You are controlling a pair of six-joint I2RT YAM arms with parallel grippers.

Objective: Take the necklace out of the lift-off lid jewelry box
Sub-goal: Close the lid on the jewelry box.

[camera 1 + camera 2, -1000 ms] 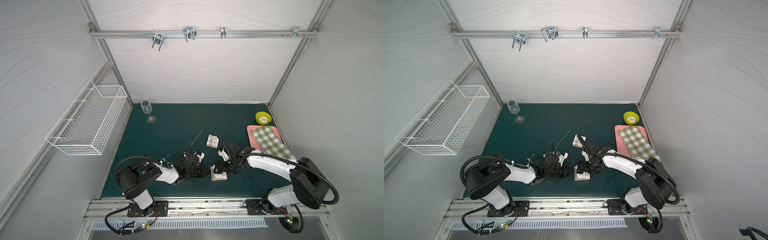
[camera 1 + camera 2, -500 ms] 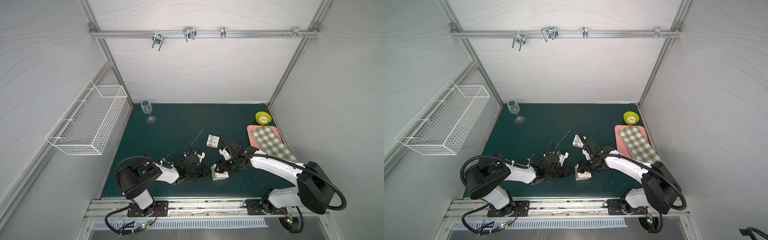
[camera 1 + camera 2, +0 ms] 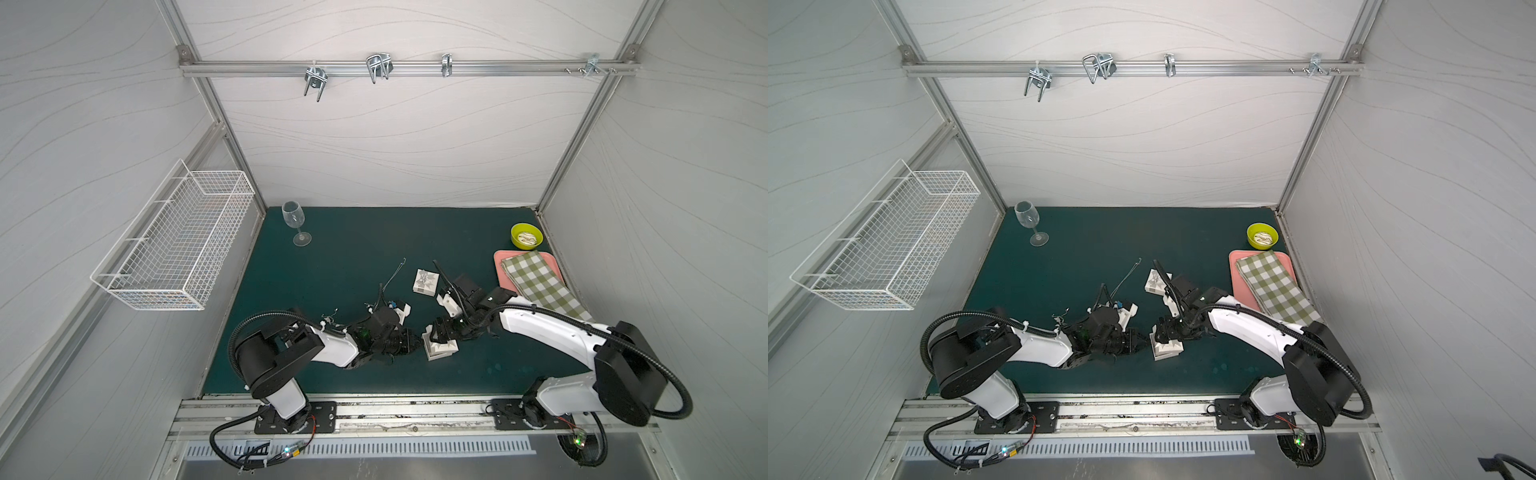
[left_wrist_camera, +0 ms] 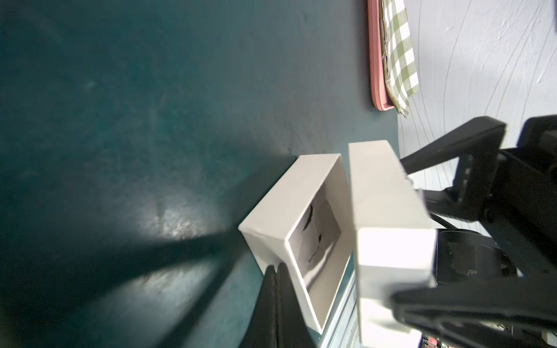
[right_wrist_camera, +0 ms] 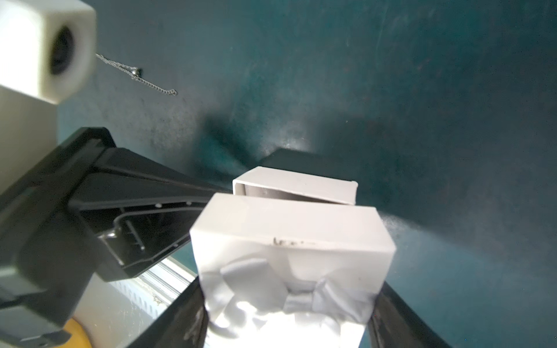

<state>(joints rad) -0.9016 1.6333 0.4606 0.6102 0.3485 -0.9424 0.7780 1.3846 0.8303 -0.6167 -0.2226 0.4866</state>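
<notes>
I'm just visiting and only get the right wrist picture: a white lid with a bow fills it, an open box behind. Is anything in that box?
Observer: The left wrist view looks into the box: thin dark strands lie on its white lining, too small to call a necklace.
Visitor: What is that black thing beside it doing?
Observer: That is the left claw, shut, its tips against the box's outer wall.
Visitor: Anything fragile around?
Observer: In both top views a wine glass stands upright at a far corner of the mat.
</notes>
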